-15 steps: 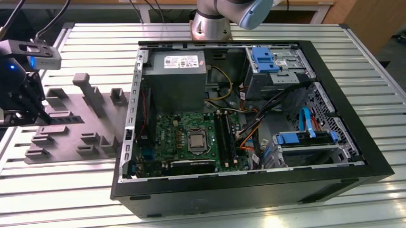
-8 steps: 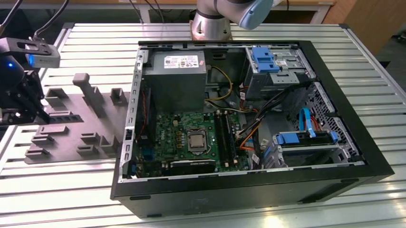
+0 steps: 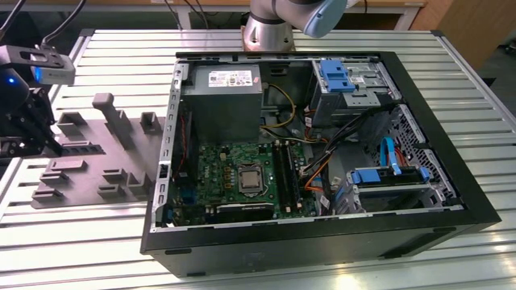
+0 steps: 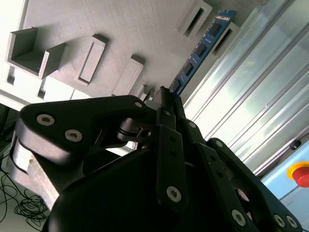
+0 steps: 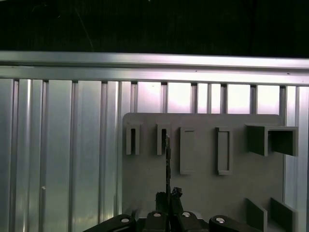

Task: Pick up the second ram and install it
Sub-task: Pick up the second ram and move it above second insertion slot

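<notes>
The second ram (image 4: 200, 46) is a narrow blue board with black chips. In the first wrist view it shows edge-on as a thin dark strip (image 5: 167, 159). My gripper (image 4: 163, 94) has its black fingers shut on the near end of the stick, as in the first wrist view (image 5: 169, 195). The stick runs along the slotted blocks of the grey holder plate (image 4: 96, 24). In the exterior view my gripper (image 3: 24, 136) is at the far left, over the left edge of the holder plate (image 3: 89, 151). The green motherboard (image 3: 234, 169) with its long black sockets (image 3: 284, 172) lies inside the open case.
The open black computer case (image 3: 451, 199) stands on the slatted metal table (image 3: 113, 54), to the exterior view's right of the holder. Inside are a grey power supply (image 3: 222, 96), blue drive cages (image 3: 387, 178) and loose cables. A red stop button (image 4: 300, 174) lies beyond the table.
</notes>
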`<state>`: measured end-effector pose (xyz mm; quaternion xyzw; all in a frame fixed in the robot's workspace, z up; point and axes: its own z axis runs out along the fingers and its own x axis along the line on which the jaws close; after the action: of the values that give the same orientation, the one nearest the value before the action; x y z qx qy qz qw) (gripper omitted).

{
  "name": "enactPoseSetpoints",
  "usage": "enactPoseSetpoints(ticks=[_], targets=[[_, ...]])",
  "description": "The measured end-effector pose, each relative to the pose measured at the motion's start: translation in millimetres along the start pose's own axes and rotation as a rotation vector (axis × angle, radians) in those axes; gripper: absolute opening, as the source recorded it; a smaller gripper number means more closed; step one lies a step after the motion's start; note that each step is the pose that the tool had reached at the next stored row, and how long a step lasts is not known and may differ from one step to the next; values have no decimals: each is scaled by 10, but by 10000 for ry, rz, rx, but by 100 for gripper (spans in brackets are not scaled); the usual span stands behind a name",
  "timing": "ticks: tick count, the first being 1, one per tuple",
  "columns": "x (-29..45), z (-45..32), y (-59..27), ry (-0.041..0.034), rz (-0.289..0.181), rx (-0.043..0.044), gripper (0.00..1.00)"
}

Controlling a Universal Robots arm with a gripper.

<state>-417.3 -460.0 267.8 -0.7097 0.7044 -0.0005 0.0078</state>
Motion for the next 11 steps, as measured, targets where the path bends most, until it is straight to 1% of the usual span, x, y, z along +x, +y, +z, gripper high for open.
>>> enactPoseSetpoints(ticks=[11], targets=[[0,-36,-1,0,-1,-1,14]])
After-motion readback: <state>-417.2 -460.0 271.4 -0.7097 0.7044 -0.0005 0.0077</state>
